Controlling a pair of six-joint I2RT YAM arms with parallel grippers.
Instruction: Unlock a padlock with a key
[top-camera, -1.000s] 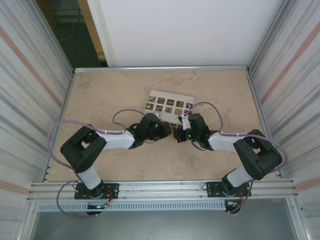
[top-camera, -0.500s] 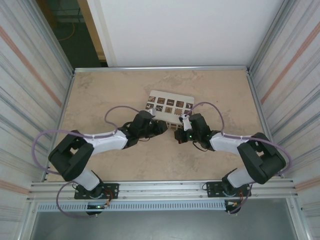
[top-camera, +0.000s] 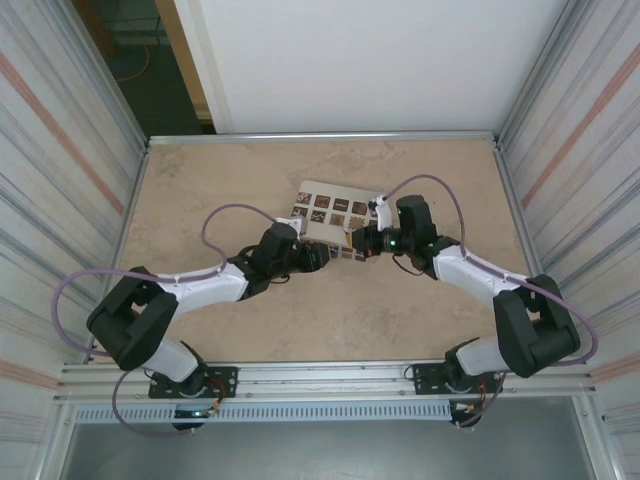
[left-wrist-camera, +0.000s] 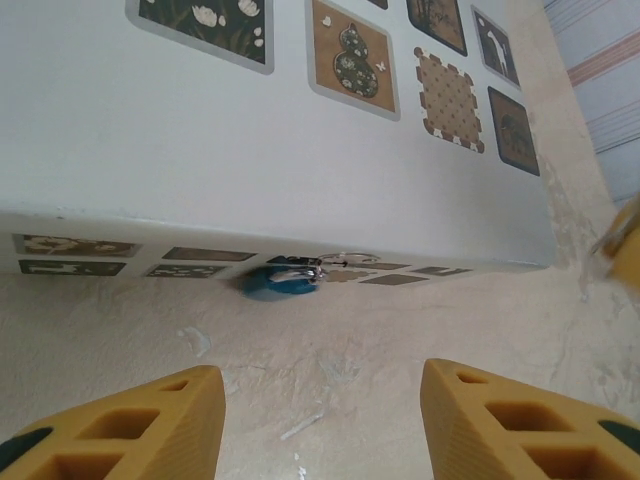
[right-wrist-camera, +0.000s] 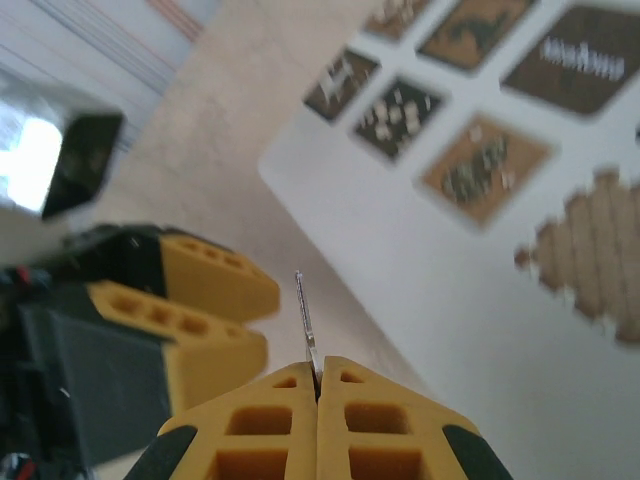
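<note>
Left wrist view: my left gripper (left-wrist-camera: 320, 400), fingers wide apart, faces the blue padlock (left-wrist-camera: 285, 282) lying centre frame against the foot of the white box (left-wrist-camera: 250, 170), with bare table (left-wrist-camera: 400, 330) below it. Right wrist view: my right gripper (right-wrist-camera: 318, 385) pinches the key (right-wrist-camera: 306, 320) upright at lower centre; white lettering on a dark square (right-wrist-camera: 575, 60), upper right, is too blurred to read.
</note>
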